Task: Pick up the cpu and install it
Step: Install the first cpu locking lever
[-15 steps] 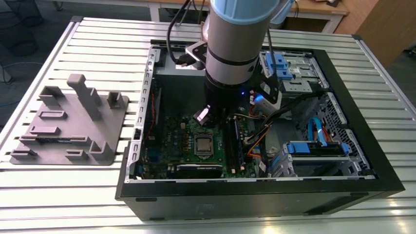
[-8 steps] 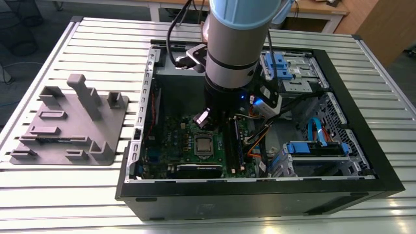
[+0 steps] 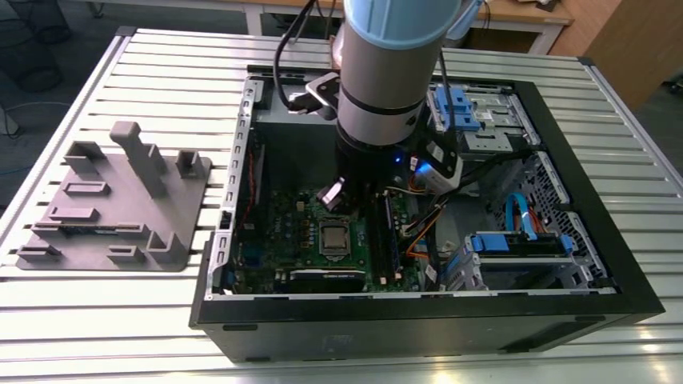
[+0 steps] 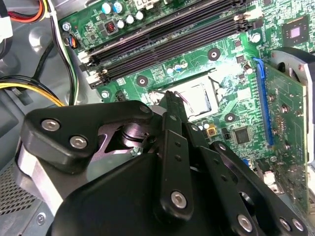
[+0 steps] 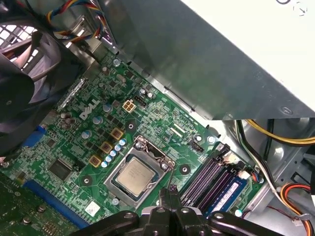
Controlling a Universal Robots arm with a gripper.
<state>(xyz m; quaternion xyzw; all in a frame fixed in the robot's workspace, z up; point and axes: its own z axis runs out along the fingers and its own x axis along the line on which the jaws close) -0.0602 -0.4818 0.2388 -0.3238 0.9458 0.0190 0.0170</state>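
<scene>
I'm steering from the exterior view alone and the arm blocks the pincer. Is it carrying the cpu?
Observer: No. In the first wrist view the cpu lies in the socket, with the metal frame around it.
Operator: Is the pincer open?
Observer: In both wrist views the pincer looks shut, with nothing held.
Operator: Where is its tip?
Observer: Beside the socket's edge, on the side towards the memory slots. Whether it touches the board, I cannot tell.
</scene>
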